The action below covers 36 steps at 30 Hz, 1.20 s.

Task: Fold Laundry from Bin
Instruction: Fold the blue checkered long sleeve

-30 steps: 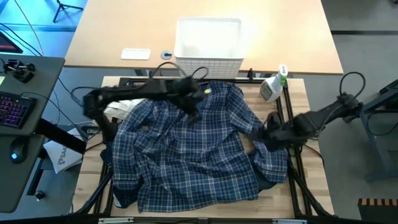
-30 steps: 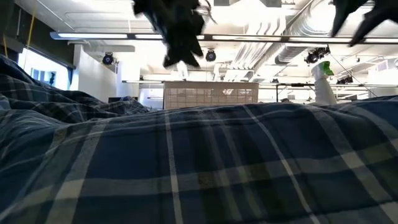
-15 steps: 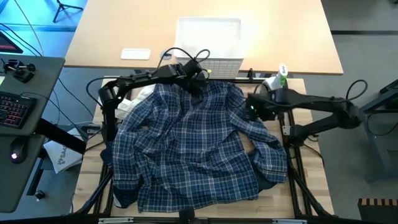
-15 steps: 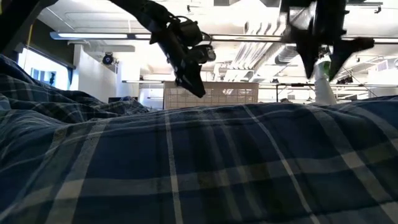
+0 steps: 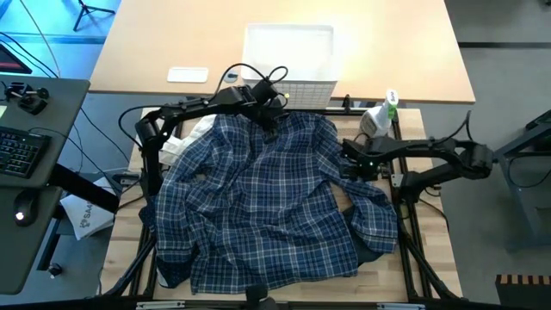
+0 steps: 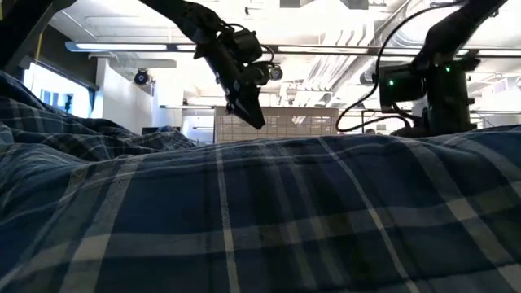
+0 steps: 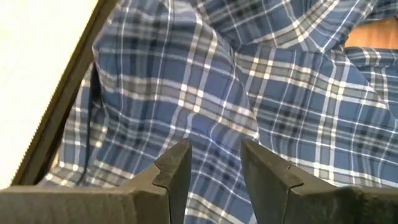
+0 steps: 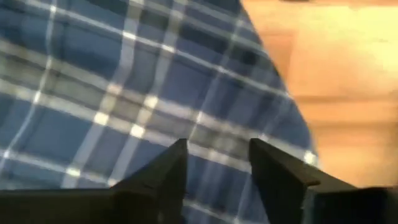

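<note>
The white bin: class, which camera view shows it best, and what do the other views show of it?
The high view: the bin shows whole from above, its rim and lattice front on the far tabletop beyond the plaid shirt. The low view shows only its lattice side above the cloth. Neither wrist view shows it.

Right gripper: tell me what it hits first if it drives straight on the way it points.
Most likely the plaid shirt: the right gripper, fingers apart, points at the shirt's edge, with bare table just beside it. Depth is unclear.

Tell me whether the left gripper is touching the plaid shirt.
Apart. In the low view the left gripper hangs above the plaid shirt, with bright background visible between them.
</note>
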### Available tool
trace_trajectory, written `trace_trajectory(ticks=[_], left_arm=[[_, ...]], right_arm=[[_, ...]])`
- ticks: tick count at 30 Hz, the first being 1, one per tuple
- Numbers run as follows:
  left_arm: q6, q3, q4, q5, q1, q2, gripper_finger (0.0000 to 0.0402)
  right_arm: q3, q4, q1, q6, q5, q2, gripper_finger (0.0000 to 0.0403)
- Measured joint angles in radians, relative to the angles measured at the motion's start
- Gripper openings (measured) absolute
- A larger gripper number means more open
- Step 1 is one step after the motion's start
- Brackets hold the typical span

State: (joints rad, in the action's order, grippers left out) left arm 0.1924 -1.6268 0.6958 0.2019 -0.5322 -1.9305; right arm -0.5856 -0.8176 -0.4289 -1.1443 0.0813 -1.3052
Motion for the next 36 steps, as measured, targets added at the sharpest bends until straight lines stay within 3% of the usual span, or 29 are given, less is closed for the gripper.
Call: trace_trajectory(ticks=[4,7,10,12,16,21,26,32,36], left_arm=[[0.02,0.0,-0.031,0.001,0.005,0.0,0.0126],[0.028,-0.011,-0.003,0.001,0.005,0.0,0.0126],[0.04,-0.054,0.061,0.002,0.001,0.0,0.0126],[0.053,-0.079,0.084,0.001,0.0,0.0,0.0126],[0.074,-0.118,0.093,0.001,0.0,0.0,0.0126],[0.084,-0.138,0.089,0.001,0.001,0.0,0.0126],[0.093,-0.138,0.098,0.0,0.001,0.0,0.0126],[0.106,-0.138,0.095,0.0,0.001,0.0,0.0126],[0.107,-0.138,0.093,0.0,0.0,0.0,0.0126]], right_arm=[[0.05,0.09,0.003,-0.019,-0.025,0.008,0.0075],[0.0,-0.066,0.023,-0.031,-0.199,0.02,0.0013],[-0.137,-0.257,0.048,-0.022,-0.337,0.07,0.0018],[-0.24,-0.321,0.079,0.027,-0.36,0.102,0.0014],[-0.395,-0.202,0.158,0.098,-0.319,0.142,0.0005],[-0.396,0.09,0.317,0.105,-0.282,0.089,0.0019],[-0.323,0.336,0.487,-0.014,-0.199,-0.08,0.0065],[-0.322,0.472,0.46,0.024,0.066,-0.119,0.0178],[-0.322,0.328,0.435,-0.012,0.157,-0.014,0.0233]])
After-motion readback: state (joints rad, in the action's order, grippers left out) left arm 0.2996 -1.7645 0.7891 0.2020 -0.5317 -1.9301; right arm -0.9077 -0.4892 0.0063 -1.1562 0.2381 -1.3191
